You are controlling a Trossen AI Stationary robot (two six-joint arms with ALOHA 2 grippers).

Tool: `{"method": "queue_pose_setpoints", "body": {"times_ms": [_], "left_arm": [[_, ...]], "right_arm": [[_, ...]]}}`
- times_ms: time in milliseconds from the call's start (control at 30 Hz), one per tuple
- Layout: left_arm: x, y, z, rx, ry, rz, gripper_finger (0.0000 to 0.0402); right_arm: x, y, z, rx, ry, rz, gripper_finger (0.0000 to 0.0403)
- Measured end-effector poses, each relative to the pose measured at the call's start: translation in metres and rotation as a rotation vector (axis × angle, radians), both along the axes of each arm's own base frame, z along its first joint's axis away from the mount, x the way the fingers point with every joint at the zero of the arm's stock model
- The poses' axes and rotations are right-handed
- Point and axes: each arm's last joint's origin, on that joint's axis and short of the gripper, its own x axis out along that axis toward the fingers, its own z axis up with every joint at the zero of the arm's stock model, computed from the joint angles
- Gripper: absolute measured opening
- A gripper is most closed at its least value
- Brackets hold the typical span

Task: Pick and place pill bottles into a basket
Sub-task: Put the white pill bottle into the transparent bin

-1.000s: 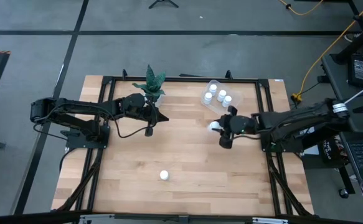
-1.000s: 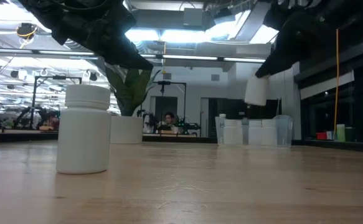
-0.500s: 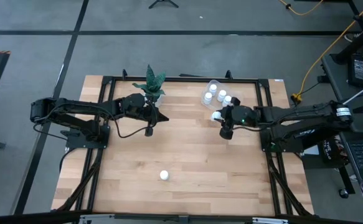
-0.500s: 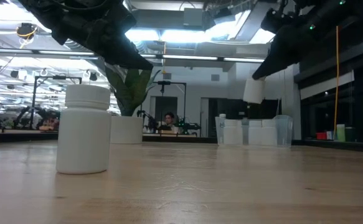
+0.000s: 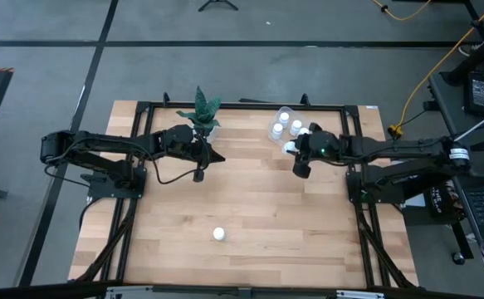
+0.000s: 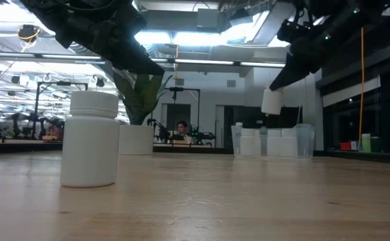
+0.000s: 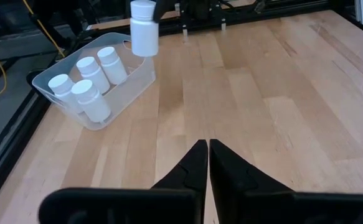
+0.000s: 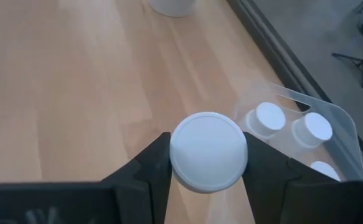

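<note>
My right gripper (image 5: 294,149) is shut on a white pill bottle (image 6: 272,100), held in the air just short of the clear basket (image 5: 285,114) at the far right. The basket holds several white bottles (image 7: 84,93) standing upright. One more bottle (image 5: 218,234) stands on its base on the table near the front; it also shows in the low view (image 6: 89,139). My left gripper (image 7: 204,149) is shut and empty, above the table beside the plant pot (image 5: 204,126). My right gripper pinches the bottle's white cap (image 8: 209,151) between its two fingers (image 8: 153,162), one on each side. The fingers come from above, pointing down. The bottle hangs upright below them (image 7: 144,37), lifted clear of the table.
A white pot with a green plant (image 6: 136,139) stands at the far edge, left of the basket. A black frame (image 5: 354,178) runs round the table top. Bare wood lies between the two arms and toward the near edge.
My right gripper has carried the bottle toward the table's far edge and the basket. The bottle has stayed upright and clear of the table. The left arm has kept still.
</note>
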Motion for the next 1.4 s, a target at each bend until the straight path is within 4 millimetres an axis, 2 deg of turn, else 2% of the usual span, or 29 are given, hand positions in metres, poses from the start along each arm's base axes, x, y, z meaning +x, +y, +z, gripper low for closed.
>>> {"method": "queue_pose_setpoints", "body": {"times_ms": [333, 600, 933, 1400], "left_arm": [[0.000, 0.000, 0.000, 0.000, 0.000, 0.001, 0.0006], [0.000, 0.000, 0.000, 0.000, 0.000, 0.000, 0.0011], [0.000, 0.000, 0.000, 0.000, 0.000, 0.000, 0.0008], [0.001, 0.000, 0.002, -0.002, -0.019, 0.004, 0.0008]], "right_arm": [[-0.002, -0.018, 0.001, 0.016, -0.024, -0.046, 0.0152], [-0.005, -0.025, 0.001, 0.010, -0.018, -0.073, 0.0152], [-0.012, -0.047, 0.000, 0.050, -0.041, -0.222, 0.0152], [0.010, -0.067, -0.032, 0.083, 0.031, -0.278, 0.0152]]}}
